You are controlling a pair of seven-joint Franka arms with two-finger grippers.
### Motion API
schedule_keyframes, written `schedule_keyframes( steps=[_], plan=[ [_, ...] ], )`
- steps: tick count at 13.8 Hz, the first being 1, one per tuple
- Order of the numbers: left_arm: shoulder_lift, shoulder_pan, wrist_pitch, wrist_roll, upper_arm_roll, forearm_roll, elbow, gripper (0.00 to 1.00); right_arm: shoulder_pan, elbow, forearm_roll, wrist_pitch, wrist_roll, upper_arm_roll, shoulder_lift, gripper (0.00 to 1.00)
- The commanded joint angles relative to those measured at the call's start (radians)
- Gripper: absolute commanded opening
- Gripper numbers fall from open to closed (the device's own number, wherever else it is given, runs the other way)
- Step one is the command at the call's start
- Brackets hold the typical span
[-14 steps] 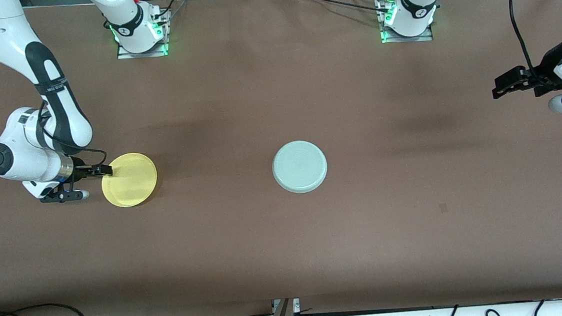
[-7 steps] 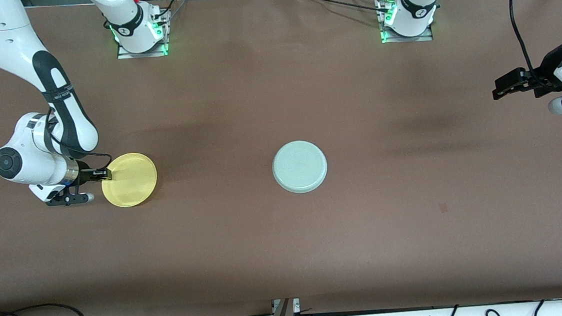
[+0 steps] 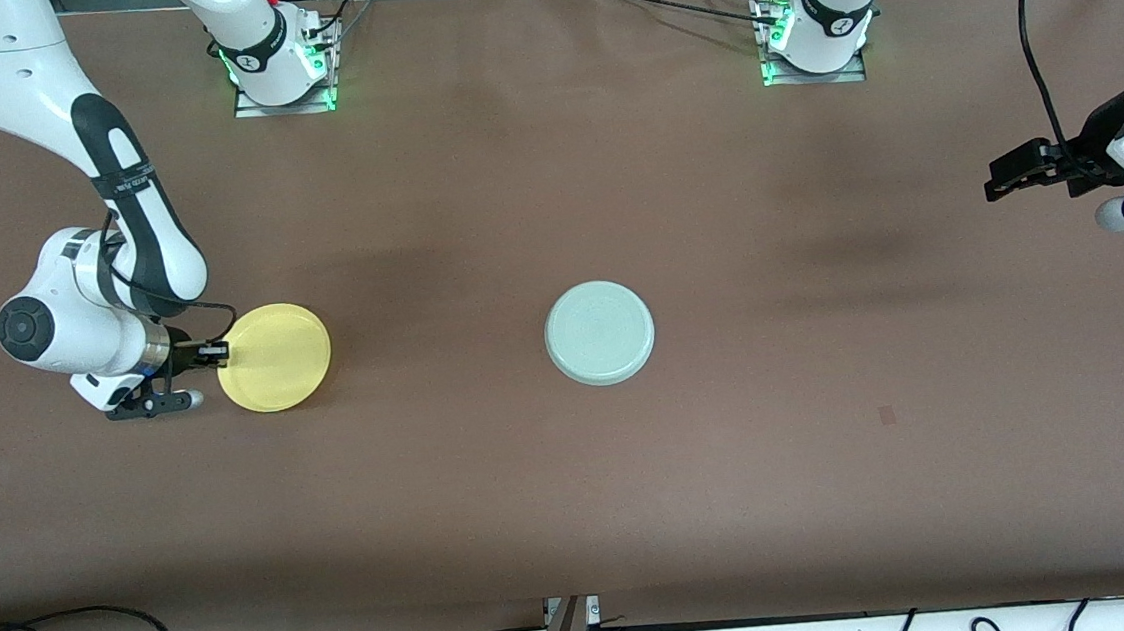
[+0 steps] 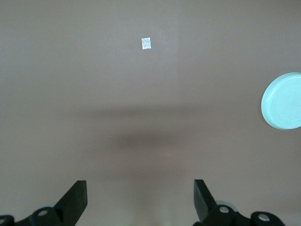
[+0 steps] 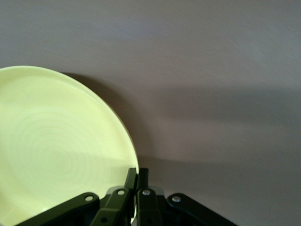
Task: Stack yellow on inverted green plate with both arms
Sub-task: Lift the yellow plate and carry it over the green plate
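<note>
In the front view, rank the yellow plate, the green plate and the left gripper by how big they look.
1. Yellow plate and green plate: they look alike, so tied.
2. Left gripper: smallest, though raised toward the camera.

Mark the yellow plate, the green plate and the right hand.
yellow plate (image 3: 276, 358): front view, centre of its face.
green plate (image 3: 599, 333): front view, centre of its flat upturned underside.
right hand (image 3: 220, 352): front view, fingertips shut on the yellow plate's rim.

Even, bright overhead light throws soft blurred shadows on the table (image 3: 575, 475); wrist views look dimmer, slightly hazy
</note>
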Motion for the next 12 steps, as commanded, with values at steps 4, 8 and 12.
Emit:
schedule_keyframes(
  steps=[4,8,12],
  plan=[
    [0.032,0.001,-0.006,0.014,0.003,-0.020,0.065,1.00,0.015,0.191,0.170,-0.177,0.049,0.147,-0.013,0.00],
    [0.034,0.001,-0.006,0.013,0.003,-0.021,0.065,1.00,0.151,0.261,0.178,-0.160,0.336,0.187,0.024,0.00],
    [0.034,0.000,-0.006,0.010,0.003,-0.020,0.065,1.00,0.356,0.346,0.222,-0.010,0.621,0.189,0.140,0.00]
  ],
)
